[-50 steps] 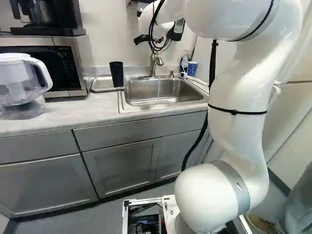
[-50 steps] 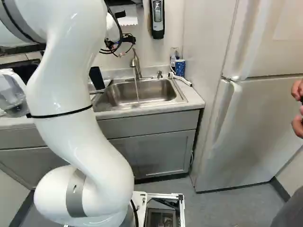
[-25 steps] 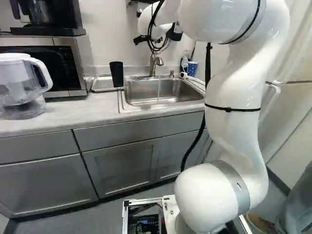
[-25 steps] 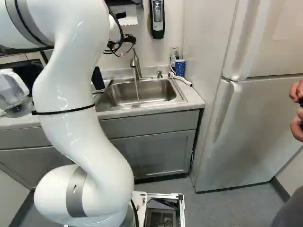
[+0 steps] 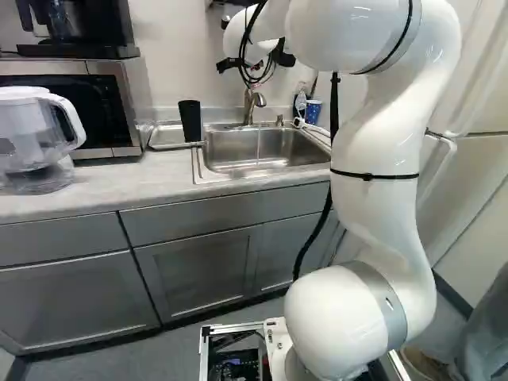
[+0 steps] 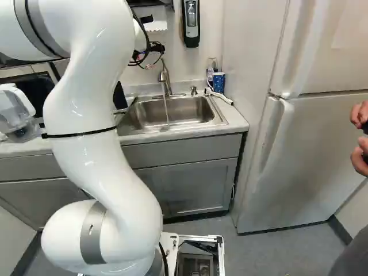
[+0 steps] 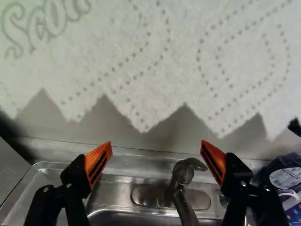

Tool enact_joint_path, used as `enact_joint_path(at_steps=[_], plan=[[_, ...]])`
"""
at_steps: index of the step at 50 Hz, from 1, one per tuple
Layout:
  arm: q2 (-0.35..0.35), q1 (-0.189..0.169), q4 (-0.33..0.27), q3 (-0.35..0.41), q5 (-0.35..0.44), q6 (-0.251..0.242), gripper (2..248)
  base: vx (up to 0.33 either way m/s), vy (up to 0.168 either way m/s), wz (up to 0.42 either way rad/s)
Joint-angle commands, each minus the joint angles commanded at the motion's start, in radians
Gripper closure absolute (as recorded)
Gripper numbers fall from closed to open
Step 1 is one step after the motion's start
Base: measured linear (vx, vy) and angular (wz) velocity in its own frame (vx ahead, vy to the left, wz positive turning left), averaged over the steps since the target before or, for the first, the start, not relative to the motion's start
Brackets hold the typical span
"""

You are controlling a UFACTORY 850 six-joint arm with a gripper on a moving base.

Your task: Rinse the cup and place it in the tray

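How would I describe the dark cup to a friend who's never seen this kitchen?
Find the metal sink in the left base view. Between its tap and the microwave stands a tall, plain dark cup, wider at the top. Unlike the shorter, white-speckled blue cup past the sink's other end, it shows no pattern.

Sink (image 5: pixel 282 149) in L+R base cams

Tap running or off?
Running: in the right base view, a thin stream of water falls from the tap into the sink.
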Motion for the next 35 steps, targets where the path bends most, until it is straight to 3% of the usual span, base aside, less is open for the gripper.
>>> enact_joint_path(at_steps=[35], plan=[[0.000, 0.000, 0.000, 0.000, -0.048, 0.000, 3, 0.000, 0.000, 0.000]])
